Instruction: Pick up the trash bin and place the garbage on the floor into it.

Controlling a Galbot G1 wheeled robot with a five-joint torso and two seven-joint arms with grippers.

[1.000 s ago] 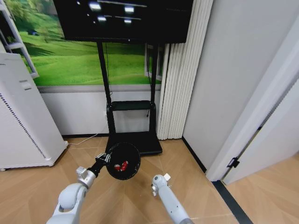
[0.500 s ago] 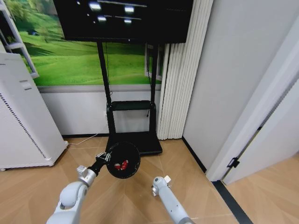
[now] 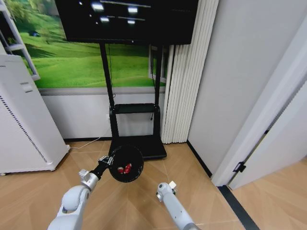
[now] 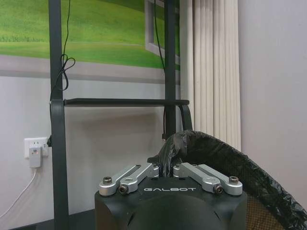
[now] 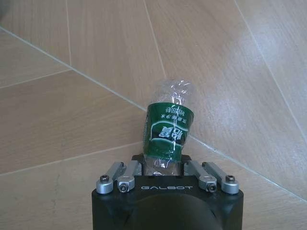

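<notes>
Your right claw [image 5: 163,167], clamped on the small clear plastic bottle with the green label [image 5: 168,128], sits low and right of the small black round plastic bin [image 3: 126,164] that your left claw [image 3: 106,160] grips by its rim, mouth tilted toward you.

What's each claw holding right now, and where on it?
Left claw: pinches the rim of the small black round plastic bin. Right claw: grips one end of the small clear plastic bottle with green label.
</notes>
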